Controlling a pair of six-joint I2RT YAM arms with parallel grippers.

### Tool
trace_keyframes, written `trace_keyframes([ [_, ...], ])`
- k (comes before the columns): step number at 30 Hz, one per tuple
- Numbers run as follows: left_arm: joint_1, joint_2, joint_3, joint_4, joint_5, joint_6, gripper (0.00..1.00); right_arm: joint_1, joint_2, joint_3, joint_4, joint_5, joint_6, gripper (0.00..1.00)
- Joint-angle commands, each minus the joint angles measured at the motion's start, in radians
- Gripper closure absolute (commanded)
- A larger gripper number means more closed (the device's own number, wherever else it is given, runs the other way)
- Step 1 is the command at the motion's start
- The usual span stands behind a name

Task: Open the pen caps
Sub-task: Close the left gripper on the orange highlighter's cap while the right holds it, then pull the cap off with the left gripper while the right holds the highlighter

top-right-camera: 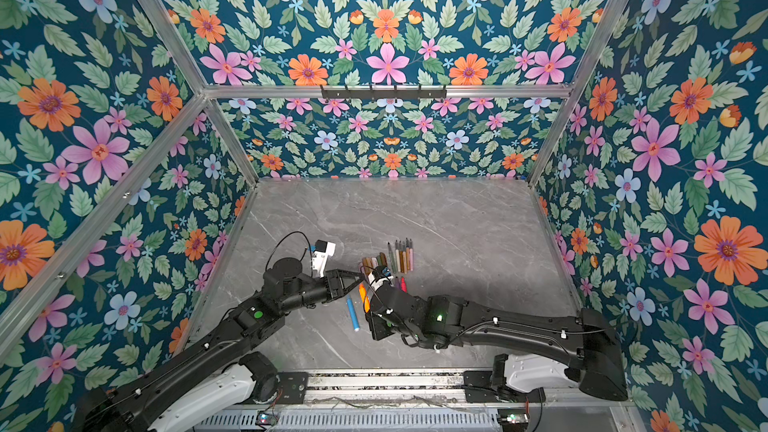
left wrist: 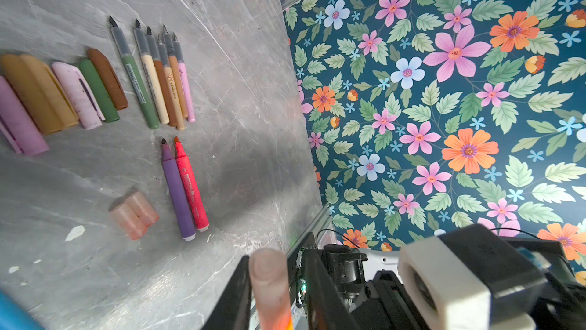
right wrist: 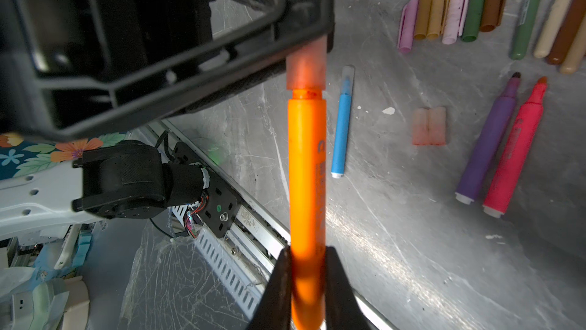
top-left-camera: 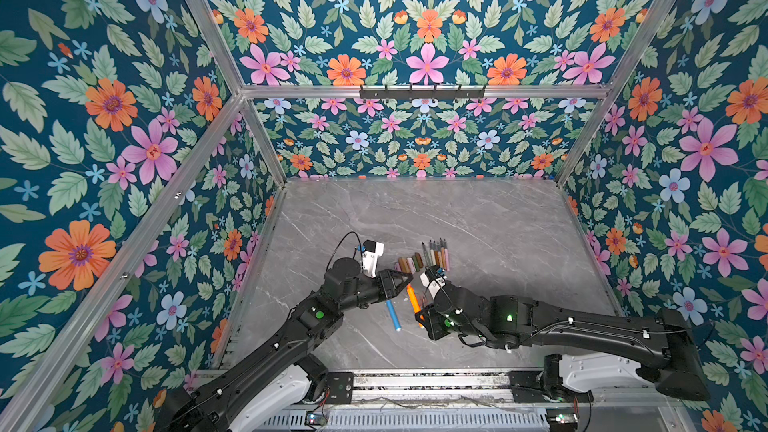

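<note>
The right tool (right wrist: 307, 280) is closed on the lower barrel of the orange marker (right wrist: 307, 169) and holds it above the counter (top-left-camera: 478, 222). The left tool (top-left-camera: 406, 282) is closing on the translucent cap (right wrist: 306, 68) at the marker's opposite end. This cap sits over the tip, with a narrow orange collar exposed between the cap rim and the barrel. The cap is not yet released. A row of opaque caps (left wrist: 77, 93) in purple, tan, pink, green and brown lies side by side on the counter, next to the uncapped thin pens (left wrist: 158, 81). Two loose translucent caps (left wrist: 134, 214) lie touching each other, just beside the uncapped purple marker (left wrist: 177, 192) and red marker (left wrist: 192, 189). The blue marker (right wrist: 342, 122) lies near both tools, with its clear cap fitted.
</note>
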Motion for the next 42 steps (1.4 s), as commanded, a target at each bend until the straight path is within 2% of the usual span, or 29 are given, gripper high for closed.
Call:
trace_keyframes([
  [1, 0.001, 0.007, -0.004, 0.055, 0.018, -0.014, 0.69, 0.001, -0.006, 0.003, 0.015, 0.01, -0.01, 0.84],
  [4, 0.001, 0.014, -0.009, 0.064, 0.023, -0.014, 0.72, 0.001, -0.009, 0.003, 0.009, 0.019, -0.011, 0.84],
  [7, 0.001, 0.017, -0.012, 0.073, 0.033, -0.014, 0.83, 0.001, -0.01, 0.001, 0.006, 0.024, -0.01, 0.84],
  [9, 0.001, 0.015, -0.012, 0.074, 0.035, -0.013, 0.95, 0.001, -0.009, 0.001, 0.007, 0.023, -0.01, 0.84],
  [11, 0.001, 0.011, -0.012, 0.074, 0.035, -0.011, 1.0, 0.0, -0.007, 0.001, 0.006, 0.023, -0.01, 0.84],
  [13, 0.001, 0.007, -0.012, 0.074, 0.035, -0.008, 1.0, 0.0, -0.007, 0.003, 0.006, 0.023, -0.009, 0.8],
  [16, -0.001, 0.002, -0.015, 0.077, 0.04, -0.008, 1.0, -0.002, -0.011, 0.004, 0.001, 0.032, -0.006, 0.67],
  [22, -0.002, 0.012, -0.018, 0.105, 0.054, -0.017, 1.0, -0.028, -0.021, 0.003, 0.023, 0.004, -0.011, 0.64],
  [26, -0.005, 0.02, -0.014, 0.117, 0.064, -0.028, 1.0, -0.08, -0.01, 0.002, 0.051, -0.06, -0.024, 0.51],
  [31, -0.007, 0.007, -0.022, 0.124, 0.059, -0.033, 1.0, -0.121, 0.022, 0.026, 0.06, -0.113, -0.044, 0.52],
  [36, -0.006, 0.023, -0.017, 0.144, 0.074, -0.034, 1.0, -0.12, 0.056, 0.051, 0.063, -0.145, -0.053, 0.6],
  [38, -0.007, 0.034, -0.006, 0.145, 0.076, -0.031, 1.0, -0.12, 0.053, 0.039, 0.074, -0.148, -0.046, 0.74],
  [40, -0.007, 0.042, 0.015, 0.123, 0.075, -0.017, 1.0, -0.12, 0.047, 0.027, 0.083, -0.151, -0.034, 0.96],
  [41, -0.005, 0.044, 0.032, 0.099, 0.067, 0.002, 1.0, -0.12, 0.044, 0.022, 0.082, -0.152, -0.027, 1.0],
  [42, -0.001, 0.05, 0.052, 0.067, 0.057, 0.025, 1.0, -0.12, 0.039, 0.017, 0.08, -0.158, -0.021, 1.0],
])
